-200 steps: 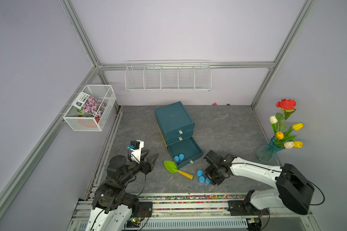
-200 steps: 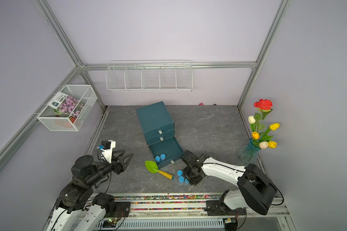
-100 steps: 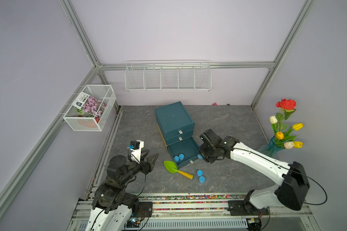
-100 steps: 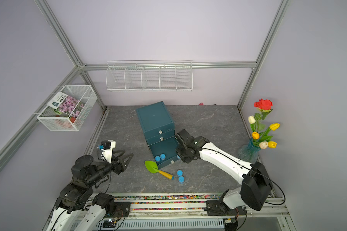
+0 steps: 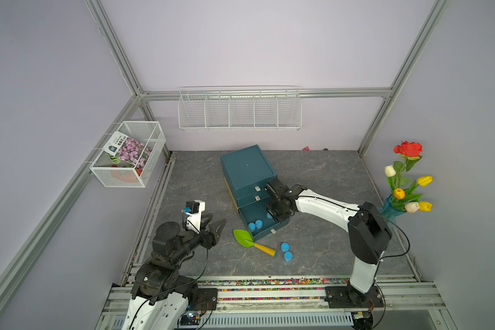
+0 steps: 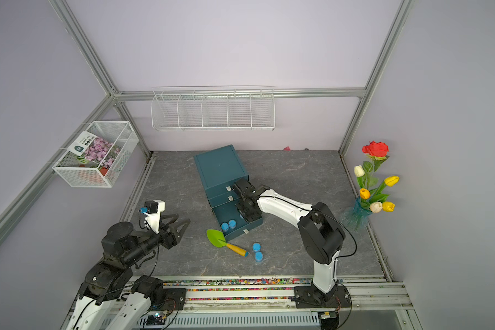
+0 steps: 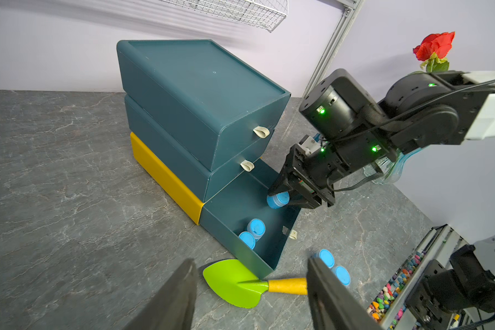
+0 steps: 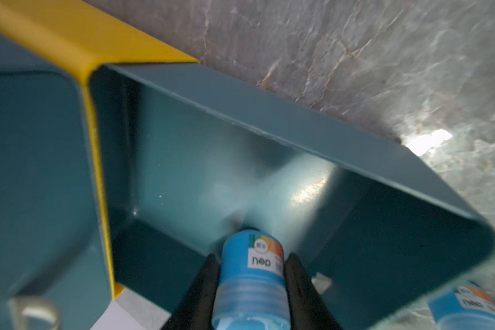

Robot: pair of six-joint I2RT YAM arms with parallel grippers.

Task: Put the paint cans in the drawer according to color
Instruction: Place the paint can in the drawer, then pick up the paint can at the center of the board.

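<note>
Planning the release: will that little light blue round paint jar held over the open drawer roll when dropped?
Likely: the light blue round paint jar sits tilted, not upright, in the right gripper, so its cylindrical body may roll. It looks rigid and light. The walls of the open teal drawer should contain it.

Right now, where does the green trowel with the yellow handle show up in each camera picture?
In a top view: the green trowel lies on the floor by the open drawer, at its front corner.
In a top view: same spot, beside that drawer.
Left wrist view: on the floor by the drawer's front corner.
Right wrist view: not in it.
Shared landmark: the open drawer, in all four.
</note>
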